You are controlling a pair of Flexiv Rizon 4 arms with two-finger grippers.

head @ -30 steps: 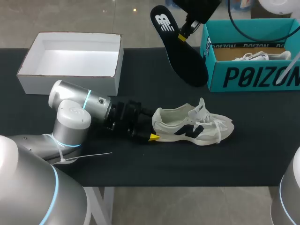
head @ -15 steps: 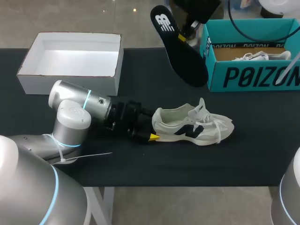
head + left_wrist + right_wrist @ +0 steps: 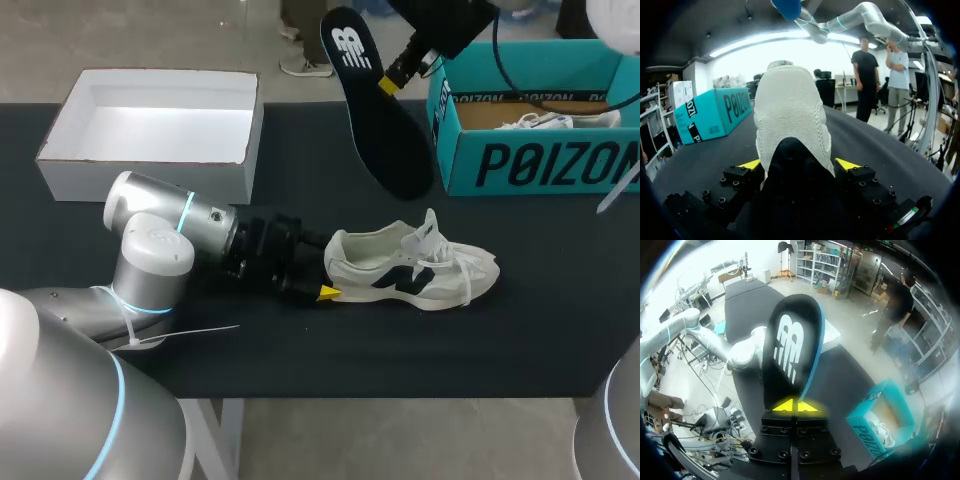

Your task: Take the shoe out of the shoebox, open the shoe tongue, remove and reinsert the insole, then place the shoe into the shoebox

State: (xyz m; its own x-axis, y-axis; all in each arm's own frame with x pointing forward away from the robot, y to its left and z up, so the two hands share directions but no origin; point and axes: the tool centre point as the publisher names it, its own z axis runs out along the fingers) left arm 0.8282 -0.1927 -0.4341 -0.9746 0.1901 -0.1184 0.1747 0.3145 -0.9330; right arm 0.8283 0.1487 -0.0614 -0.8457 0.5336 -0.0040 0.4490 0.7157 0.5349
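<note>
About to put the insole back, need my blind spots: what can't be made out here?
- Inside of the shoe: head view shows only part of it, left wrist view only the heel.
- The teal shoebox: cut off by the head view's edge; its wall hides most contents.
- Far face of the insole: turned away in head and right wrist views.

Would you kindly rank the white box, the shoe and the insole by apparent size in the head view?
1. white box
2. shoe and insole look alike; the insole is held up nearer the camera, so their order is unsure.
</note>
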